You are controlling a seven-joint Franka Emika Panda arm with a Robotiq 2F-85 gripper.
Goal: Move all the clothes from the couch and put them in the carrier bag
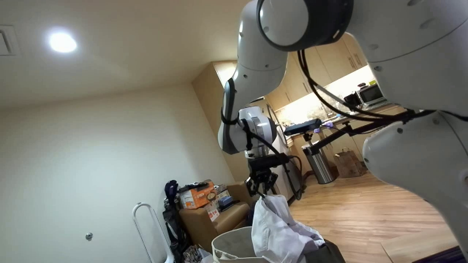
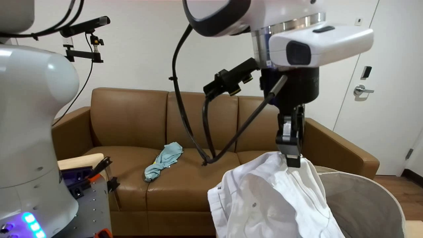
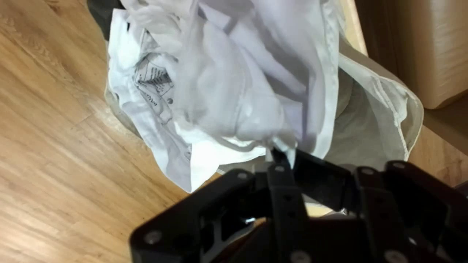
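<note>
Clock centred on my claw, per view.

In an exterior view my claw [image 1: 262, 194] is clenched on the top edge of a white garment [image 1: 278, 232], which hangs toward 5 o'clock. The carrier bag [image 1: 234, 243] shows its mouth at 7. The cloth hides part of the rim, so I can't tell how much is inside. My read: step in hand is bagging this piece, not yet let go.

In an exterior view a light-blue cloth [image 2: 164, 162] lies crumpled on the couch [image 2: 201, 132] at 9, well apart from me. Only other piece I can make out there; part of the seat is hidden. Bag's bare inner wall at 4, white garment spread toward 7, so I judge I'm off to one side of the mouth.

In the wrist view the bulk fans out to 11. A loose corner at 8 shows against the floor [image 3: 55, 164], past the bag. Free mouth between 2 and 3.

Next move, I reckon: shift to that free side, get the loose corner inside the rim, lower, release. Letting go here risks cloth sliding down the outside. Then the light-blue cloth: looks limp, should pinch fine on a ridge.
</note>
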